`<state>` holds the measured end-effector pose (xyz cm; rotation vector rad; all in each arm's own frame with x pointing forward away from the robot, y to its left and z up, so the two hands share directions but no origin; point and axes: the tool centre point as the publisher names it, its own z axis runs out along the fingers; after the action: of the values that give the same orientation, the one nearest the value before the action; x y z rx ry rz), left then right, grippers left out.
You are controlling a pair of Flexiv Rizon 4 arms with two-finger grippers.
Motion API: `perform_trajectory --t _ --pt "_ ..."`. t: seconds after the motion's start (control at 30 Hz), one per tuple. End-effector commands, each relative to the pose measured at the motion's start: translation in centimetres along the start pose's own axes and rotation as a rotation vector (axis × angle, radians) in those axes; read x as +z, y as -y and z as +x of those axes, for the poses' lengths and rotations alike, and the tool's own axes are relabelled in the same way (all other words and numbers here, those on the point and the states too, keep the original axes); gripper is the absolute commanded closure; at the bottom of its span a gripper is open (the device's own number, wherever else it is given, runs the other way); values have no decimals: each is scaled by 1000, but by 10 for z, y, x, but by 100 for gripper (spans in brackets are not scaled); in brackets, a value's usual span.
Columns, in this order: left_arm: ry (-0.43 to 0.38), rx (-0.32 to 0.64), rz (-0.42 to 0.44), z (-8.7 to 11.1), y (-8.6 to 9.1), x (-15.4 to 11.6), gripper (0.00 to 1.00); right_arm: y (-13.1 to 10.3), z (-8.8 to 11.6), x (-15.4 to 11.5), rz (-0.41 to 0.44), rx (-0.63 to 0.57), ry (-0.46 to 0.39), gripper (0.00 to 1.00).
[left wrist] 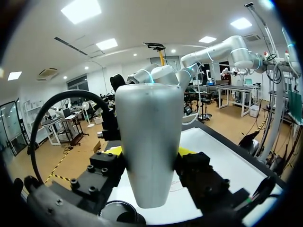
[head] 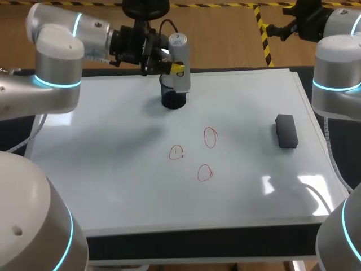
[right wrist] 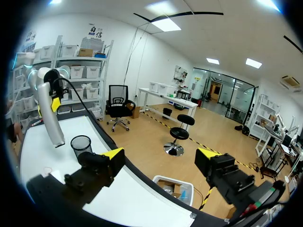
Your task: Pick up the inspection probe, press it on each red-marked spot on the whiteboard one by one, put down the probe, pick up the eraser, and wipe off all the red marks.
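Three red rings (head: 176, 152) (head: 210, 137) (head: 205, 173) are drawn on the whiteboard (head: 113, 169), grouped a little right of the middle of the head view. None of them is wiped. The black eraser (head: 286, 131) lies flat on the board at the right of the frame, well apart from the rings, with nothing touching it.

At the upper middle of the frame the left arm (head: 56, 62) comes in from the left and holds the grey probe (head: 179, 56) roughly upright above the board. The left pincer (head: 175, 68) is clamped on it. In the left wrist view the probe (left wrist: 150, 142) fills the gap of that pincer (left wrist: 150, 158), and both yellow-tipped fingers (left wrist: 113, 150) press against it from opposite sides. A black mesh cup (head: 173, 97) stands on the board just below the probe in the head view, and its rim (left wrist: 118, 213) shows under the pincer in the wrist view.

In the right wrist view the probe (right wrist: 49, 113) hangs slightly tilted, with its lower end outside the cup (right wrist: 81, 144) and just beside it, far ahead of the right pincer.

The right arm (head: 335, 68) stays at the upper right corner of the head view, off the board. The right pincer (right wrist: 160, 158) is spread wide, its two yellow tips far apart, and it holds nothing.
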<state>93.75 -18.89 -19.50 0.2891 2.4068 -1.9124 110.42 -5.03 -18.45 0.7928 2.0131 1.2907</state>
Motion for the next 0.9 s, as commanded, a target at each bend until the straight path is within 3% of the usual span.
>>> perform_trajectory --t 0.03,0.47,0.9 --pt "25 -1 5 16 -2 -7 100 0 0 0 0 0 0 0" --pt "18 -58 18 49 -21 -9 100 0 0 0 0 0 0 0" --pt "-5 -59 35 83 -25 3 100 0 0 0 0 0 0 0"
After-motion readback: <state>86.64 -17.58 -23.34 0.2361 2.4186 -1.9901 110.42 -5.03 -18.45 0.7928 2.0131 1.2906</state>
